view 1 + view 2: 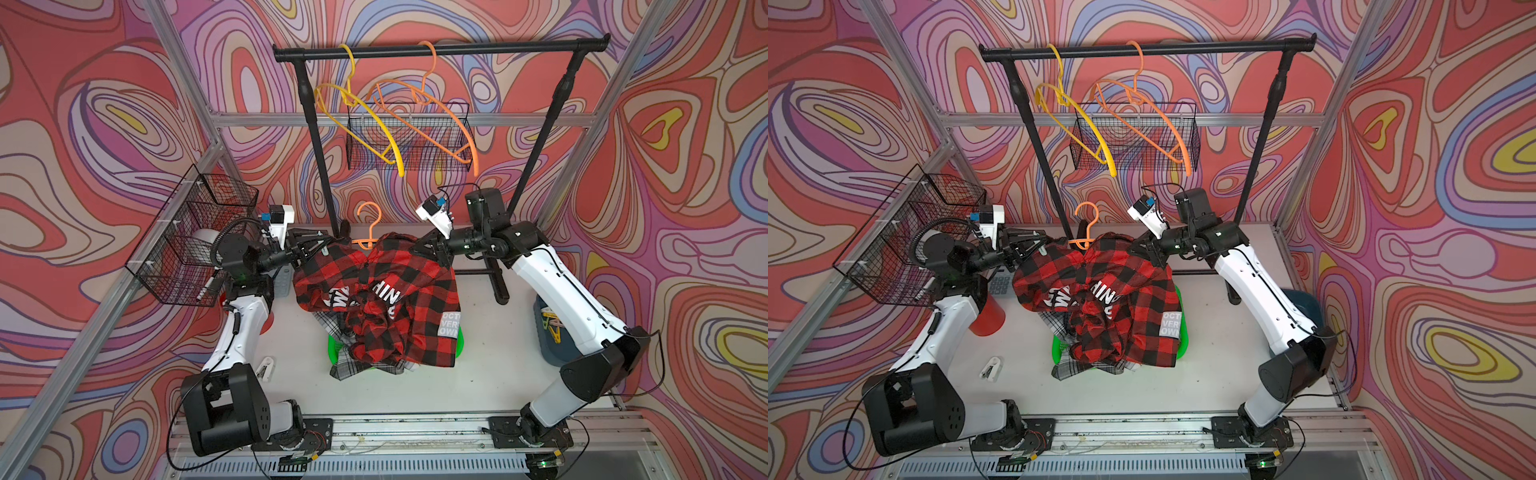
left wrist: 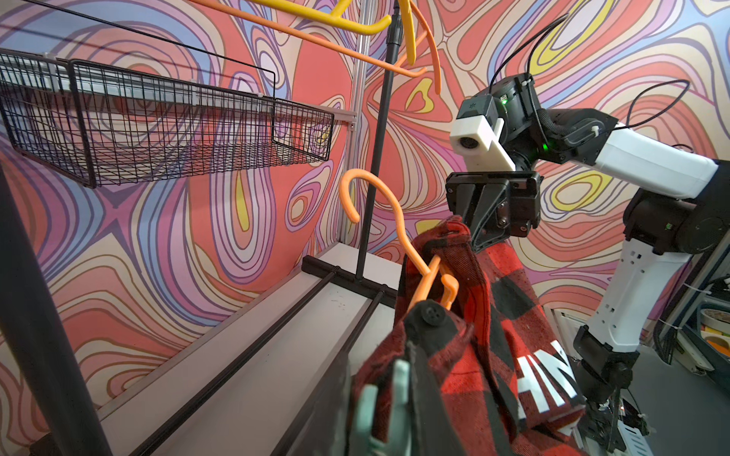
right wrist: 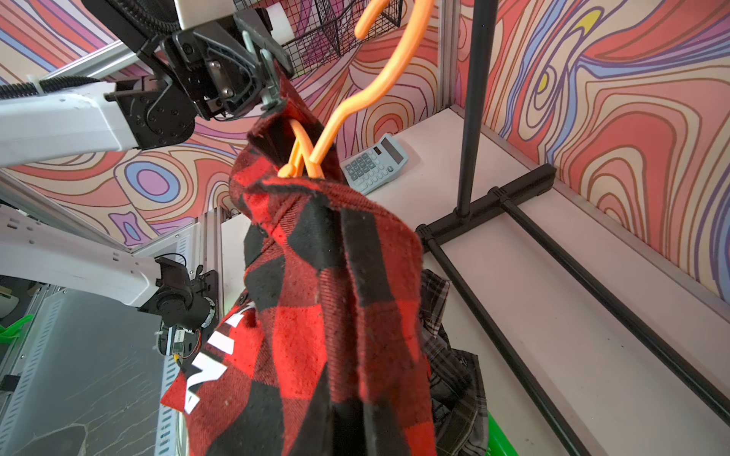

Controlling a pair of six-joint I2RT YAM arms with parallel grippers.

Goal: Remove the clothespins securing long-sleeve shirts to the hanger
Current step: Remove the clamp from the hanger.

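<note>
The red-black long-sleeve shirt [image 1: 374,299] [image 1: 1096,299] hangs on an orange hanger [image 1: 368,226] held up between my two arms over the table. My left gripper [image 1: 328,245] [image 2: 381,410] is at the shirt's left shoulder, shut on a pale teal clothespin [image 2: 399,399] [image 3: 268,75] that clips the cloth there. On the other shoulder my right gripper [image 1: 419,249] [image 3: 353,430] is shut on the shirt's cloth, which covers its fingertips. A grey plaid shirt [image 1: 345,370] lies crumpled underneath.
A green basket [image 1: 332,349] sits under the shirts. A white clothespin [image 1: 990,368] lies on the table by the left arm. A blue bin [image 1: 548,328] holds clothespins at right. The black rack [image 1: 440,48] carries bare yellow and orange hangers. A calculator [image 3: 373,164] and a red cup [image 1: 988,320] stand at left.
</note>
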